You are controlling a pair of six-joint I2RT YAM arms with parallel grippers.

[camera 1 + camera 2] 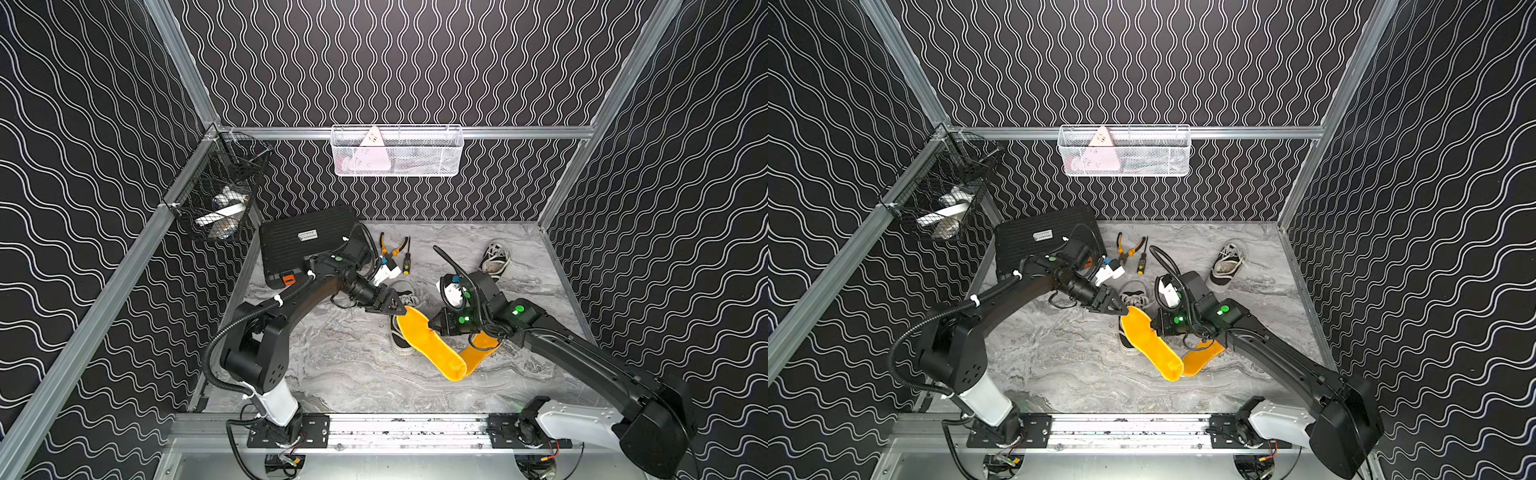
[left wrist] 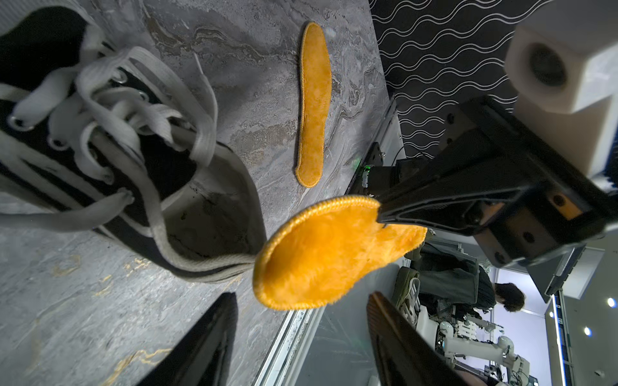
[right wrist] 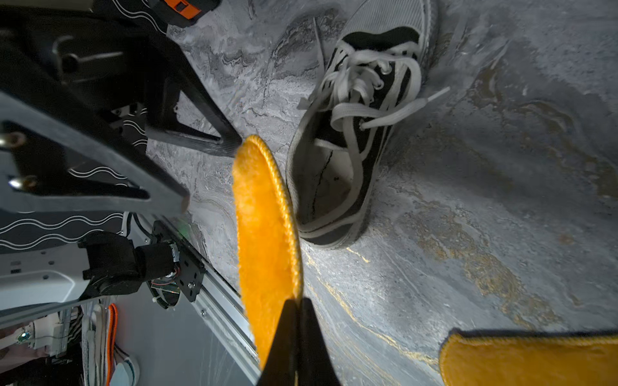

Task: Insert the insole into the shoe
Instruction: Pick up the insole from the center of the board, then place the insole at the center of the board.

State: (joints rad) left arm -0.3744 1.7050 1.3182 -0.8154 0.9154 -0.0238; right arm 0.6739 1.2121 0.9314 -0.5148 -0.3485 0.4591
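A fuzzy yellow insole [image 1: 428, 345] [image 1: 1152, 343] hangs tilted in the air, and my right gripper [image 1: 434, 326] [image 3: 297, 300] is shut on its long edge. Under it stands a black lace-up shoe [image 1: 398, 345] [image 3: 347, 150] with its opening upward [image 2: 207, 214]. The insole's rounded end [image 2: 321, 254] hovers beside that opening. My left gripper [image 1: 399, 309] [image 2: 301, 300] is open at that end. The insole's tip lies just ahead of the gap between its fingers, and nothing is gripped. One left fingertip [image 3: 230, 145] is close to the insole's edge.
A second yellow insole [image 1: 482, 351] [image 2: 314, 103] lies flat under the right arm. Another shoe [image 1: 496, 257] stands at the back right. Pliers [image 1: 392, 245], a screwdriver [image 1: 407, 259] and a black case [image 1: 307, 241] lie at the back left. Wire baskets [image 1: 397, 151] hang on the walls.
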